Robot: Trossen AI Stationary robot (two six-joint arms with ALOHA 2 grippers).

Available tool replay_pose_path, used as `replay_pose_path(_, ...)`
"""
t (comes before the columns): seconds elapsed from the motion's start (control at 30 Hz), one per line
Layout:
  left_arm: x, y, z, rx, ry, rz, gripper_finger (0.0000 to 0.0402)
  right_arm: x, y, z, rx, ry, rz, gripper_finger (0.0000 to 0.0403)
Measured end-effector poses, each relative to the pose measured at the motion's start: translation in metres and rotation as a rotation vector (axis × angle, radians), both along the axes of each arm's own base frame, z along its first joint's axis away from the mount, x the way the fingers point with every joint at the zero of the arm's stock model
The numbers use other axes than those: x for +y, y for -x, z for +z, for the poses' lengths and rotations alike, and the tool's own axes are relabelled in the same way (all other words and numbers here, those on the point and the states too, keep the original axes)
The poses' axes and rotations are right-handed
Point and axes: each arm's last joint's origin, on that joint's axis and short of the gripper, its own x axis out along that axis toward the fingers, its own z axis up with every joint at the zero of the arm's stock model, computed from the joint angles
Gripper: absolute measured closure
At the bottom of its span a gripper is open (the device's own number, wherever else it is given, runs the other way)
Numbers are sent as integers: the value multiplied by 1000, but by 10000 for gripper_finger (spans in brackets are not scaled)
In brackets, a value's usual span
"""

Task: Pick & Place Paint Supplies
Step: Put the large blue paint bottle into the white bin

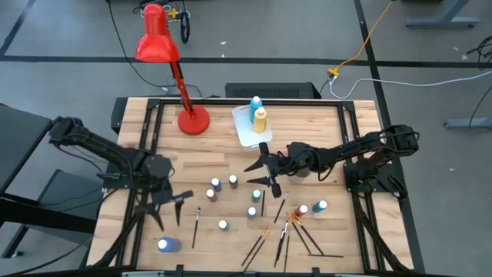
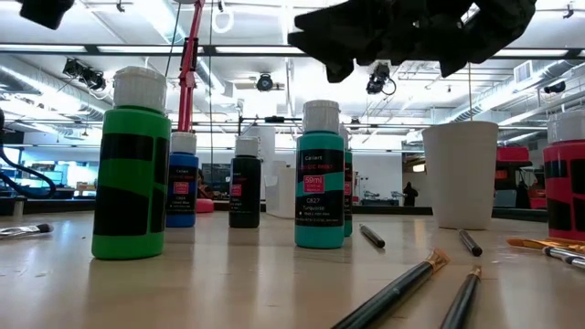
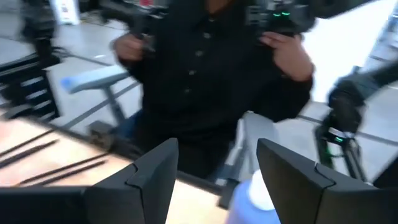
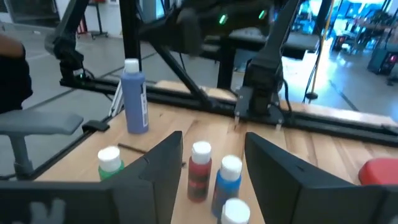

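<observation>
In the tub: the white tub (image 1: 250, 127) at the back of the table, just beside the red lamp (image 1: 163, 54), holds two bottles — a blue bottle (image 1: 256, 103) and a yellow bottle (image 1: 260, 120). These look like the only supplies placed so far.
On the table, bottles: well over half the job appears left. A cluster of small bottles (image 1: 233, 181) stands mid-table, two more bottles (image 1: 319, 206) stand toward the right, and a lone blue bottle (image 1: 167, 245) sits at the front left corner. The low view shows a green bottle (image 2: 132, 164) and a teal bottle (image 2: 320, 175) upright on the wood.
On the table, brushes: the paintbrushes (image 1: 286, 235) lie scattered across the front — none seems to have been moved to the tub.
Right gripper (image 1: 261, 173): over mid-table between tub and cluster, fingers spread apart with nothing between them; its wrist view looks past the fingers at a red bottle (image 4: 199, 171) and a blue one beside it.
Left gripper (image 1: 165, 206): front left, fingers partly spread and empty, near the lone blue bottle.
Judgement: an early stage, with neither arm carrying anything; a pick of the lone blue bottle seems the likely next step.
</observation>
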Motion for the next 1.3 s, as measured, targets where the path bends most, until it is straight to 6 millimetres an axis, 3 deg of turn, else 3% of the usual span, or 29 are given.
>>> replay_pose_path(0.23,-32,-1,-18,-51,-21,-91,172,0,0,7,-70,-3,1,227)
replay_pose_path(0.43,-55,-5,-38,53,-26,-69,172,0,0,6,-62,-6,2,227)
replay_pose_path(0.57,-64,-4,-39,38,-9,-78,172,0,0,6,-62,-6,2,227)
replay_pose_path(0.87,-72,4,-34,79,28,-123,172,0,0,6,-45,-72,-1,227)
replay_pose_path(1.3,-69,10,-51,0,-100,-75,172,1,0,6,-34,-108,-1,227)
